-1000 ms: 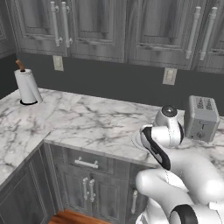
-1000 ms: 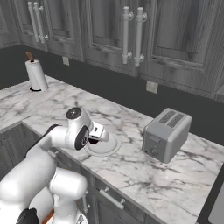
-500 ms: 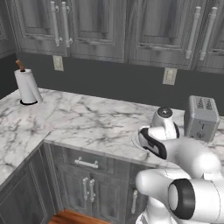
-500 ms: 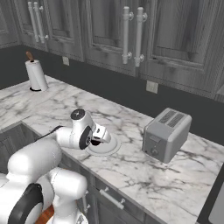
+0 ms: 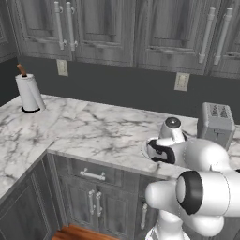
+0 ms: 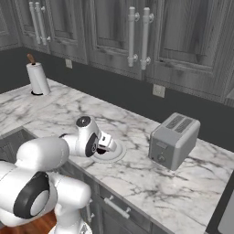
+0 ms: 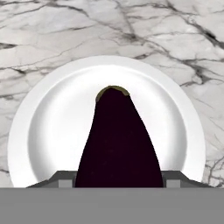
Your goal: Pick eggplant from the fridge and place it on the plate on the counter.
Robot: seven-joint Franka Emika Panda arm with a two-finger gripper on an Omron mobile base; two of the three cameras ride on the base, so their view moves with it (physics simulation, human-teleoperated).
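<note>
The eggplant point(image 7: 117, 140) is dark purple, nearly black, tapering to a small olive tip. The hand point(image 7: 118, 177) is clamped on it over the middle of the white plate point(image 7: 48, 113); whether it touches the dish is unclear. Bare marble worktop point(image 6: 137, 183) surrounds the plate, toaster point(image 6: 173, 140) well apart.

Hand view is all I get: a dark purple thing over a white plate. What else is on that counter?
Observer: A silver toaster stands apart from the plate, to its right.
Operator: Anything else?
Observer: A paper towel roll stands far to the left, by the wall.
Operator: And above the counter?
Observer: Grey wood-grain cupboards with long silver handles.
</note>
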